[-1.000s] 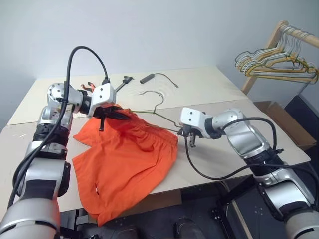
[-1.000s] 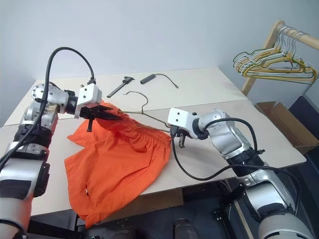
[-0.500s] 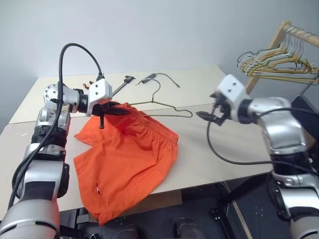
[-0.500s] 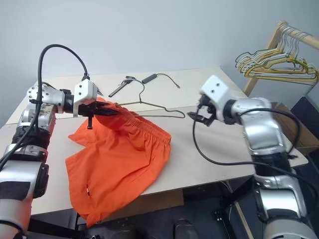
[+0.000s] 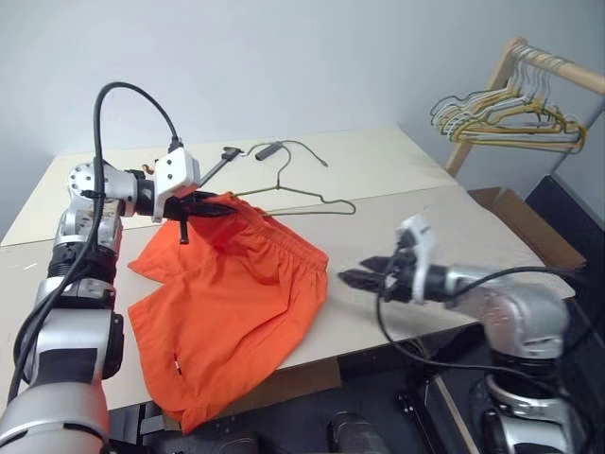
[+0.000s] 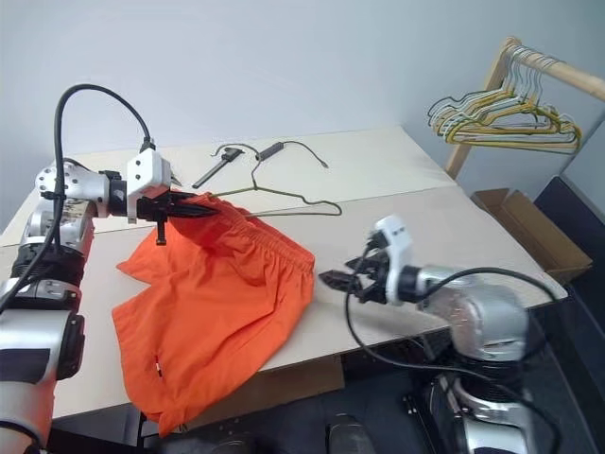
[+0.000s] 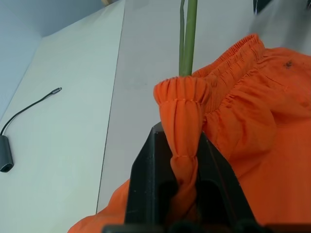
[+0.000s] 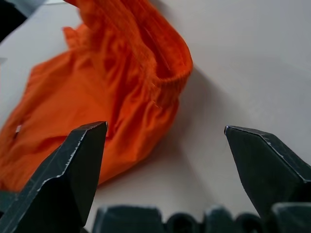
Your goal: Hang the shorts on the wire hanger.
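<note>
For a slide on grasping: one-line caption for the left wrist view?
Left claw shut on the orange shorts' bunched waistband, the wire hanger emerging from the fold.

The shorts (image 5: pixel 232 303) lie spread on the left part of the table (image 5: pixel 444 227), their lower edge drooping over the near edge, with the wire hanger (image 5: pixel 301 194) just behind them, one end running into the waistband. The left gripper (image 5: pixel 210 205) sits at the back left corner of the shorts, pinched onto the waistband, while the right gripper (image 5: pixel 352 278) hovers just right of the shorts, jaws spread and empty. Behind the hanger lie a cable (image 5: pixel 293 148) and a small tool (image 5: pixel 217 161); a rack of hangers (image 5: pixel 506 113) stands off the table's far right, a cardboard box (image 5: pixel 520 227) below it.
</note>
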Motion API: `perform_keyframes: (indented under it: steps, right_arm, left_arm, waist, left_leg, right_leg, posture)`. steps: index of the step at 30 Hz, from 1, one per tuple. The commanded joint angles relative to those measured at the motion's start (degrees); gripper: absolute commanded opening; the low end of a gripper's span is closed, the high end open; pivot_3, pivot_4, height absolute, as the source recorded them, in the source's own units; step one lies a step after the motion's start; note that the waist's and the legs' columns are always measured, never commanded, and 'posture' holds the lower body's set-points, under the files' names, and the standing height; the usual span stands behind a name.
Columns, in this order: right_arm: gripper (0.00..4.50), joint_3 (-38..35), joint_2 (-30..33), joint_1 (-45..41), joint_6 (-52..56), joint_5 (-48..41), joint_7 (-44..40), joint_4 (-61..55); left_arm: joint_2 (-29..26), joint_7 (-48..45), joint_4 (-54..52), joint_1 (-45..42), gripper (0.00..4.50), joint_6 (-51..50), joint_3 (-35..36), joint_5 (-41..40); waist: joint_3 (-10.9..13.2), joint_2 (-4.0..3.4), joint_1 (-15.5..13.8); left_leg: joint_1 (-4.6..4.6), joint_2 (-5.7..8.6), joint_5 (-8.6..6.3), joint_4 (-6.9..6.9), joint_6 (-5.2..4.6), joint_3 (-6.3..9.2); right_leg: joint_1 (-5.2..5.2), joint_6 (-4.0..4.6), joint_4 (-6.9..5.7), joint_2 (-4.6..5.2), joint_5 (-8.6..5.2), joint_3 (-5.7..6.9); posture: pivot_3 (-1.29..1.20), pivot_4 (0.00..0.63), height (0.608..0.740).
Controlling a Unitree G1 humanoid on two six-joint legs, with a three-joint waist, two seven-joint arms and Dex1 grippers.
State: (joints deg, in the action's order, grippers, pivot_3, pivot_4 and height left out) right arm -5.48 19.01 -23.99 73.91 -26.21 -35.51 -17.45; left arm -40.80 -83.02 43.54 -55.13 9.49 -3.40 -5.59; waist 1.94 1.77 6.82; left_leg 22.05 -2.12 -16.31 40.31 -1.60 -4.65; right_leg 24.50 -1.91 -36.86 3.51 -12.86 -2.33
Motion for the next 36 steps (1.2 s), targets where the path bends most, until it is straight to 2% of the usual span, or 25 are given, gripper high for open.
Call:
perform_keyframes:
  steps: [1,8,10,15,22,30,36]
  right_arm:
    - [4.47,2.4,-2.5,-0.9,-3.5,1.2,4.1,1.7]
    - [4.47,6.3,-5.8,-2.6,-9.1,1.5,5.3,5.8]
    - [4.1,7.3,-7.0,-3.3,-11.0,2.0,6.3,7.4]
    - [2.52,6.2,-9.6,-4.0,-13.0,1.8,8.4,9.7]
    - [0.02,9.7,-6.9,-3.3,-15.1,4.7,9.0,10.9]
    - [0.02,9.1,3.2,-5.3,-21.6,7.5,5.2,15.6]
    - [0.02,9.2,12.5,-7.0,-28.0,7.2,-3.5,19.1]
  left_arm:
    - [-0.7,0.8,-2.6,0.2,0.0,-0.7,1.6,-1.6]
    - [-0.7,1.6,-5.2,2.1,0.0,-2.2,2.0,-2.4]
    - [-0.8,1.9,-5.5,2.5,0.0,-2.3,1.8,-2.4]
    - [-1.3,2.3,-7.4,4.0,0.0,-3.3,2.2,-3.1]
    - [-3.0,2.0,-8.8,5.5,0.0,-4.3,3.1,-3.7]
    - [-5.7,-2.7,-12.9,6.7,0.0,-8.6,3.8,-7.2]
    - [-7.5,-5.3,-14.7,7.6,0.0,-9.5,3.9,-8.1]
  waist:
    - [0.0,0.0,0.1]
    - [0.0,0.0,0.4]
    - [0.0,0.0,0.4]
    - [0.0,0.0,0.3]
    - [0.0,0.0,0.2]
    - [0.0,0.0,0.0]
    - [0.0,0.0,-0.3]
  left_leg:
    - [0.03,0.01,0.0,0.0,-0.01,0.05]
    - [0.06,0.02,-0.02,0.02,-0.03,0.17]
    - [0.04,0.02,-0.02,0.02,-0.04,0.17]
    - [0.04,0.0,-0.02,0.01,-0.04,0.21]
    - [0.05,0.02,-0.02,0.01,-0.04,0.22]
    - [0.06,0.05,-0.03,0.01,-0.05,0.22]
    - [0.03,0.05,-0.04,0.01,-0.08,0.21]
  right_leg:
    - [0.01,-0.02,0.0,0.01,-0.01,0.0]
    - [0.01,-0.1,0.0,0.02,0.03,-0.02]
    - [0.01,-0.11,0.01,0.02,0.03,-0.02]
    - [0.02,-0.1,-0.1,0.0,0.03,-0.01]
    - [0.01,-0.11,-0.18,0.02,0.04,-0.01]
    - [0.01,-0.13,-0.1,0.04,0.03,-0.02]
    - [-0.01,-0.14,0.1,0.03,0.02,-0.02]
  posture:
    - [-0.11,0.0,0.74]
    - [-0.1,0.0,0.74]
    - [-0.09,0.0,0.74]
    - [-0.07,0.0,0.74]
    - [-0.05,0.0,0.74]
    - [-0.04,0.0,0.74]
    - [-0.04,0.0,0.74]
